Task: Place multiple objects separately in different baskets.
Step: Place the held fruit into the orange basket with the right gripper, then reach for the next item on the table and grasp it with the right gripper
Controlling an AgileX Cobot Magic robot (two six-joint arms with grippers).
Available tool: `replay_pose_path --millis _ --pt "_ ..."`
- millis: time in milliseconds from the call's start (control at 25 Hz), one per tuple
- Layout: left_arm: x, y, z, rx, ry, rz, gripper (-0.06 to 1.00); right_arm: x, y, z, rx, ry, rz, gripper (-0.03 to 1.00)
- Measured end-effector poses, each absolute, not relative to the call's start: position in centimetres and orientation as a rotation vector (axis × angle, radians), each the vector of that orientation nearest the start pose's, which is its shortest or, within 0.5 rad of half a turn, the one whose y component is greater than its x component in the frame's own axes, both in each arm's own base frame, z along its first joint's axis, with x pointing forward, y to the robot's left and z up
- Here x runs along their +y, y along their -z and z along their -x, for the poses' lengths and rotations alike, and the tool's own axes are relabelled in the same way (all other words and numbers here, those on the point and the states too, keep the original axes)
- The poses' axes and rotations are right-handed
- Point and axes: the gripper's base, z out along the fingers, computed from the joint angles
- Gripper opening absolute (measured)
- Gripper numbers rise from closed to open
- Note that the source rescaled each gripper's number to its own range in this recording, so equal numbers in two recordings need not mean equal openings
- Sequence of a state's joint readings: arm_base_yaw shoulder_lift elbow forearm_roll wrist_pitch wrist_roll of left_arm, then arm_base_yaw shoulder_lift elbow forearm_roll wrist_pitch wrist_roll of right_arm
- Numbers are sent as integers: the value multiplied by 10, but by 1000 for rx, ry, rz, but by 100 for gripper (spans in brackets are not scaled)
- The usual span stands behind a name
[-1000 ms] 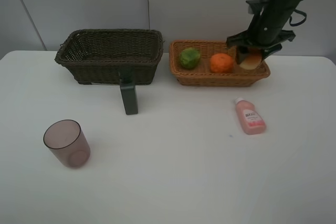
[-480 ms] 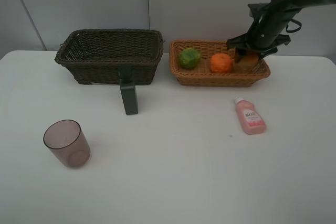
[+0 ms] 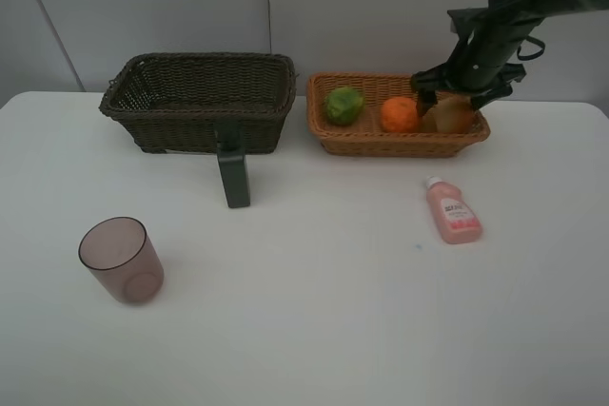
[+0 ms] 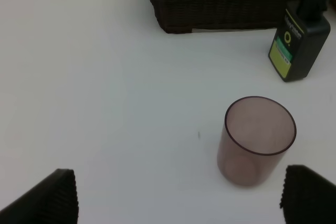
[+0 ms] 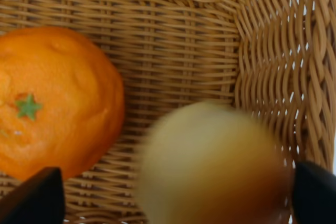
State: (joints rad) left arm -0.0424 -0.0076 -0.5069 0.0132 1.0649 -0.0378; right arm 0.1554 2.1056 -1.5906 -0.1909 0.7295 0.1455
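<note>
**Q:** Which step is shown?
**A:** The right pincer point(image 3: 457, 102), spread, straddles the round fruit point(image 3: 451, 117), which lies in the tan basket point(image 3: 400, 146) beside the mandarin point(image 3: 401, 114).
**Q:** And next?
**A:** Probably shift over to the mandarin, then close on it.

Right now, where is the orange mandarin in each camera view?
Exterior high: the orange mandarin lies mid-basket, between the green fruit and the pale round fruit.
Left wrist: not in view.
Right wrist: the orange mandarin lies on the basket floor beside the blurred pale round fruit.
Shared landmark: the light tan basket, whose woven wall also shows in the right wrist view.
</note>
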Motion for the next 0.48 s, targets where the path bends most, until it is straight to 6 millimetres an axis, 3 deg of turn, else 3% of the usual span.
replay_pose_path --millis 240,400,480 --pt "1 -279 7 2034 35 -4 100 75 -206 -436 2694 117 211 100" --pt "1 -279 7 2034 35 -4 100 91 -229 -418 2720 121 261 99" --pt "1 -279 7 2034 35 -4 100 97 -230 -404 2765 134 293 99"
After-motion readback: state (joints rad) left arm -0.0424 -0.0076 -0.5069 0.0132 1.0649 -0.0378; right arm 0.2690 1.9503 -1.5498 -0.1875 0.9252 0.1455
